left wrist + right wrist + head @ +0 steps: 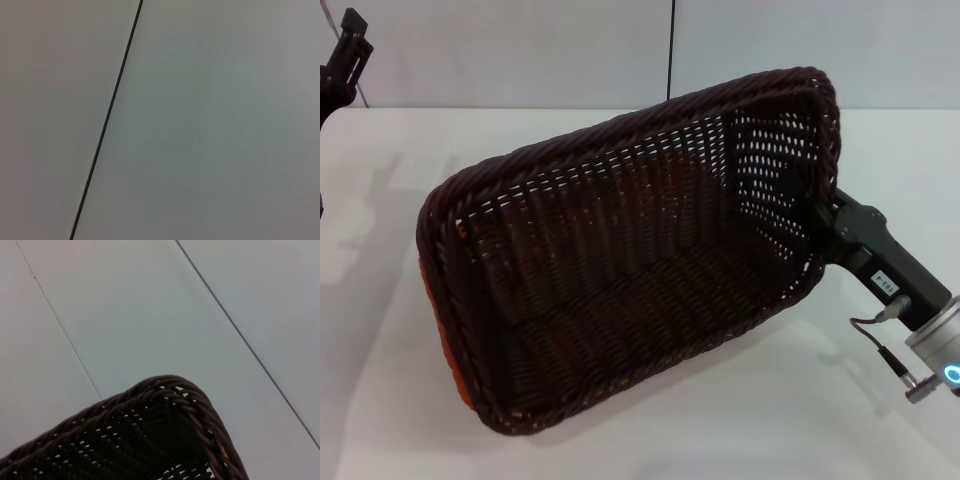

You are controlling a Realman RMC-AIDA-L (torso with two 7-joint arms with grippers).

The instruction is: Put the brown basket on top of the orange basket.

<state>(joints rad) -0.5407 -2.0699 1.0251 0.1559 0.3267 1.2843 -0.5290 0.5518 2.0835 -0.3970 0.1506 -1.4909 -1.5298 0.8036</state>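
Note:
The brown basket is tilted, its right end lifted high and its open side facing me. My right gripper is shut on its right-hand rim, one finger showing inside the basket wall. The basket's low left end rests over the orange basket, of which only a thin orange strip shows along the lower left edge. A corner of the brown basket fills the bottom of the right wrist view. My left gripper is raised at the far top left, away from both baskets.
The white table stretches all around the baskets. A grey wall with a dark vertical seam stands behind; the same seam is all that the left wrist view shows.

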